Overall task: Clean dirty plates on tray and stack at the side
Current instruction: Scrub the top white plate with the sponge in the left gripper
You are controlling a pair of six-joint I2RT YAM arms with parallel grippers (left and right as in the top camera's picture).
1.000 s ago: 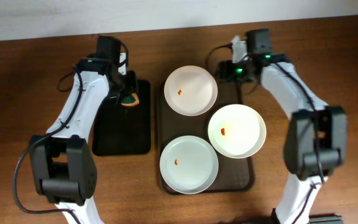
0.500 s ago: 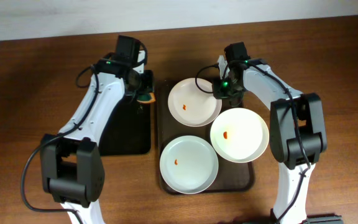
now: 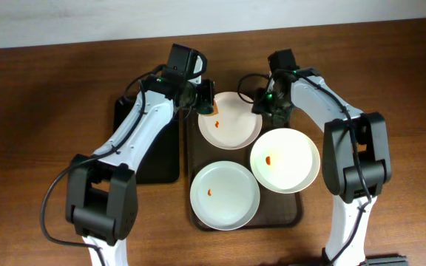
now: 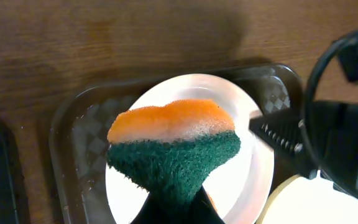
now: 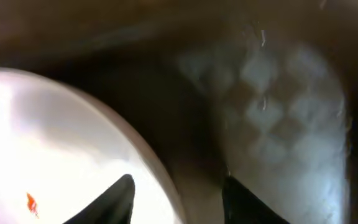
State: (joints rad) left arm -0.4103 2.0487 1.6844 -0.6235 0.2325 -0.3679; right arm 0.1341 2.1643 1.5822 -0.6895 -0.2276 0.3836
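While the left gripper (image 3: 207, 98), jaws clamped on a sponge (image 4: 173, 143), hovers over the upper-centre plate (image 3: 231, 127) on the tray (image 3: 291, 209), the right gripper (image 5: 179, 199) straddles its rim, jaws open; next, probably pinch and scrub.

The overhead view is sharp and evenly lit from above. The white plates (image 3: 230, 120) glow almost featureless against the dark wooden surface (image 3: 35, 111), and soft shadows lie under the arms. At the left wrist the sponge (image 4: 173, 143) is crisp, the white behind it glares and the corners are dim. The right wrist view is dark and badly blurred, and the tray (image 5: 278, 106) texture smears into a pale sheen.
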